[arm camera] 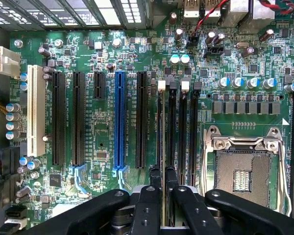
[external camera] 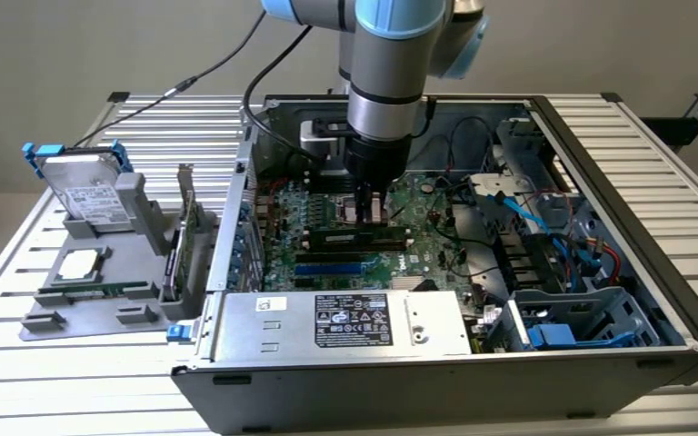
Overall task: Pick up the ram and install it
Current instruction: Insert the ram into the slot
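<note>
From my station I count one ram [arm camera: 162,132], four memory slots [arm camera: 193,127], one CPU socket [arm camera: 242,171], one white expansion slot [arm camera: 36,110], one blue expansion slot [arm camera: 119,120] and four black expansion slots [arm camera: 59,117] on the one motherboard [arm camera: 103,134]. In the exterior view I make out one power supply [external camera: 343,322], one hard drive [external camera: 83,195] and one computer case [external camera: 446,391].

Even, diffuse overhead light is noted in the exterior view. Pale sheen is seen on table [external camera: 34,363] slats, and soft shadow inside the case [external camera: 446,391] under the arm [external camera: 385,91]. In the wrist view the motherboard [arm camera: 103,132] is brightly lit. The gripper [arm camera: 162,170] is rendered dark, the ram [arm camera: 161,127] edge pale.
</note>
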